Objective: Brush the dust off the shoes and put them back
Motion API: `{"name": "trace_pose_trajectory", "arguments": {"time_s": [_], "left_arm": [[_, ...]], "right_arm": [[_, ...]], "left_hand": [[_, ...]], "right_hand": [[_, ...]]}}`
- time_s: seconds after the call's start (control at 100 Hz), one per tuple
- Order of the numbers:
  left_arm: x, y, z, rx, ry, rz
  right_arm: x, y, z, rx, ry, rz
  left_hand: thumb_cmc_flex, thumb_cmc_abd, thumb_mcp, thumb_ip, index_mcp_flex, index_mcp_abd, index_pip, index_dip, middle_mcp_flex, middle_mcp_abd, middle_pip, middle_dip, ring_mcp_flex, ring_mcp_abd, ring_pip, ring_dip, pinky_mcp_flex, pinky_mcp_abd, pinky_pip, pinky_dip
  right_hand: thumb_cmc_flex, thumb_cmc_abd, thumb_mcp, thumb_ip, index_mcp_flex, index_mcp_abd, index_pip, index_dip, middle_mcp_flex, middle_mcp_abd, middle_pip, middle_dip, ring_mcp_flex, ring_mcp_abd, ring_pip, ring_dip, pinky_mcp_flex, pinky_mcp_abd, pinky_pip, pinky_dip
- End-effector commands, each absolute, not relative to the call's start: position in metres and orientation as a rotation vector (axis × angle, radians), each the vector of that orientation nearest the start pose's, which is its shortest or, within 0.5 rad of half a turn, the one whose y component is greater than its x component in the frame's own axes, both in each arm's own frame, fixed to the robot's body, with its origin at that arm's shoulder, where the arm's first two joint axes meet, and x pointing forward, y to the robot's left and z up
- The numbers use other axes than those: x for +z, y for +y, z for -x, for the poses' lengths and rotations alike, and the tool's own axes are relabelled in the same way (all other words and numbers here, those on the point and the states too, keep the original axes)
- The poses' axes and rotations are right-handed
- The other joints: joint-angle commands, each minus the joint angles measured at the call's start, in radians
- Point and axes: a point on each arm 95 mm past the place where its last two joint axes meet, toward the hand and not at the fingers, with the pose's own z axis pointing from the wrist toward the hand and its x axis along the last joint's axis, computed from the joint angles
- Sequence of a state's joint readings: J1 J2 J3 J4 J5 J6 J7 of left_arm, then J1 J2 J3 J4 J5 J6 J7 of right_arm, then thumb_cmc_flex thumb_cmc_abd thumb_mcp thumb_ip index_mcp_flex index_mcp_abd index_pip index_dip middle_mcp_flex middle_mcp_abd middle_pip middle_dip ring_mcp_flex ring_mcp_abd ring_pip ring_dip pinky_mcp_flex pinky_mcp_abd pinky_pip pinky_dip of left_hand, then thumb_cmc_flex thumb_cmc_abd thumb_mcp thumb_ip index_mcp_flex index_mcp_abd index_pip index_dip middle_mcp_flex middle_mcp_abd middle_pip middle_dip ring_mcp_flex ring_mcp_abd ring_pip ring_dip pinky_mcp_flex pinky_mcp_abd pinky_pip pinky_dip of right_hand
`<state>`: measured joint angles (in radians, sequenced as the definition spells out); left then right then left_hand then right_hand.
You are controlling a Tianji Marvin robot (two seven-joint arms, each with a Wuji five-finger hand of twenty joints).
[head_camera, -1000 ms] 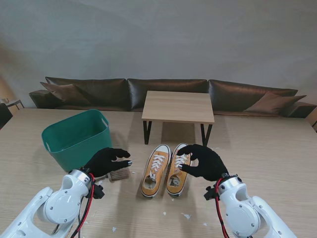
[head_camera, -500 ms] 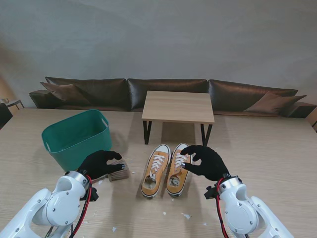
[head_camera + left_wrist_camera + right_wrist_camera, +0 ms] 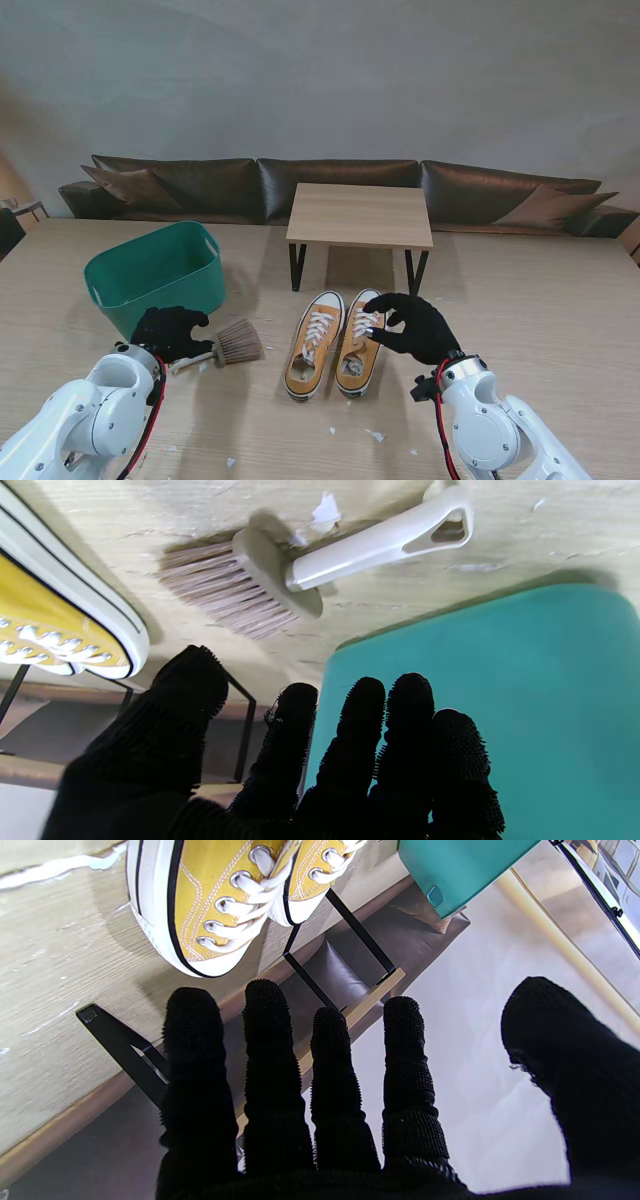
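Shoes side by side mid-table, toes toward small bench, nearer me than its legs. Brush flat on table btwn shoes & green bin, handle toward L hand. L hand empty, fingers apart, just short of handle. R hand loosely curled over right shoe, empty – prob. ready to steady it.

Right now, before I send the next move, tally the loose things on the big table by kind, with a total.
Yellow shoes: 2, the left one and the right one, side by side
Brush: 1, lying flat with no robot hand on it
Green tub: 1
Small wooden stand: 1
Total: 5, not counting the white scraps
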<state>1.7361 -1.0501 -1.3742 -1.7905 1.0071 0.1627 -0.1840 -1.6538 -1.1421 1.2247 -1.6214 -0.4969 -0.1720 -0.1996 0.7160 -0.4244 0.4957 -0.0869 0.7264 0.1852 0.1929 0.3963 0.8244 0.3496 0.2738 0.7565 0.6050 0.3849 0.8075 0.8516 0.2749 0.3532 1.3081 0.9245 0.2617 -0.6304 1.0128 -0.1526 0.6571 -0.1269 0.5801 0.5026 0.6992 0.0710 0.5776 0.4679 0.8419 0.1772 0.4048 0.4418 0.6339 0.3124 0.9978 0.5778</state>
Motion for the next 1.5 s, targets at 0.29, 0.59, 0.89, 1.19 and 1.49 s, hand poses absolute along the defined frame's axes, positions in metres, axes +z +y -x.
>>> {"name": "trace_pose_trajectory", "arguments": {"time_s": [0.29,0.59,0.89,1.19,1.49], "left_arm": [[-0.339,0.051,-0.389,-1.046,1.595,1.423],[-0.353,0.048,-0.398,-0.962,1.642,1.410],[-0.365,0.047,-0.401,-0.890,1.681,1.417],[-0.379,0.041,-0.407,-0.868,1.727,1.419],[-0.386,0.030,-0.412,-0.825,1.822,1.380]], "right_arm": [[-0.329,0.021,-0.372,-2.519,-1.344,1.992],[-0.331,0.021,-0.371,-2.504,-1.321,1.998],[-0.332,0.021,-0.372,-2.493,-1.292,2.013],[-0.334,0.022,-0.373,-2.482,-1.266,2.025],[-0.335,0.023,-0.374,-2.479,-1.249,2.032]], "left_hand": [[-0.054,-0.050,0.052,0.001,-0.063,-0.021,-0.022,-0.019,-0.115,-0.014,-0.072,-0.090,-0.001,-0.033,-0.006,-0.017,0.005,-0.052,0.050,-0.014],[-0.064,-0.055,0.061,0.000,-0.098,-0.020,-0.036,-0.031,-0.147,-0.020,-0.080,-0.112,-0.016,-0.042,-0.014,-0.020,-0.017,-0.061,0.037,-0.028],[-0.051,-0.081,0.123,-0.006,-0.030,-0.013,0.027,0.011,-0.122,-0.028,-0.066,-0.121,-0.020,-0.037,-0.063,-0.047,-0.052,-0.055,0.003,-0.073],[0.013,-0.132,0.209,-0.052,0.045,-0.051,0.255,0.248,-0.063,-0.059,-0.033,-0.128,0.025,-0.042,-0.096,-0.083,-0.019,-0.046,0.001,-0.107],[0.164,-0.230,0.121,-0.080,0.013,-0.111,0.749,0.433,-0.005,-0.105,0.037,-0.087,0.081,-0.076,-0.046,-0.071,0.038,-0.069,0.064,-0.107]], "right_hand": [[-0.007,0.044,0.000,0.029,-0.008,0.029,-0.008,-0.013,0.014,0.014,0.000,-0.017,0.028,0.006,0.023,0.010,-0.260,0.022,-0.009,0.009],[-0.008,0.052,-0.002,0.033,-0.007,0.030,-0.004,-0.016,0.018,0.019,0.000,-0.018,0.033,0.011,0.030,0.014,-0.261,0.026,-0.008,0.009],[-0.009,0.059,-0.004,0.035,-0.004,0.037,-0.004,-0.019,0.021,0.021,-0.002,-0.018,0.033,0.015,0.031,0.015,-0.263,0.028,-0.008,0.009],[-0.010,0.068,-0.006,0.037,-0.006,0.046,-0.005,-0.021,0.026,0.024,-0.002,-0.018,0.035,0.017,0.032,0.016,-0.264,0.031,-0.008,0.009],[-0.014,0.078,-0.007,0.038,-0.015,0.070,-0.004,-0.023,0.029,0.024,-0.001,-0.018,0.038,0.020,0.033,0.017,-0.263,0.032,-0.008,0.010]]}}
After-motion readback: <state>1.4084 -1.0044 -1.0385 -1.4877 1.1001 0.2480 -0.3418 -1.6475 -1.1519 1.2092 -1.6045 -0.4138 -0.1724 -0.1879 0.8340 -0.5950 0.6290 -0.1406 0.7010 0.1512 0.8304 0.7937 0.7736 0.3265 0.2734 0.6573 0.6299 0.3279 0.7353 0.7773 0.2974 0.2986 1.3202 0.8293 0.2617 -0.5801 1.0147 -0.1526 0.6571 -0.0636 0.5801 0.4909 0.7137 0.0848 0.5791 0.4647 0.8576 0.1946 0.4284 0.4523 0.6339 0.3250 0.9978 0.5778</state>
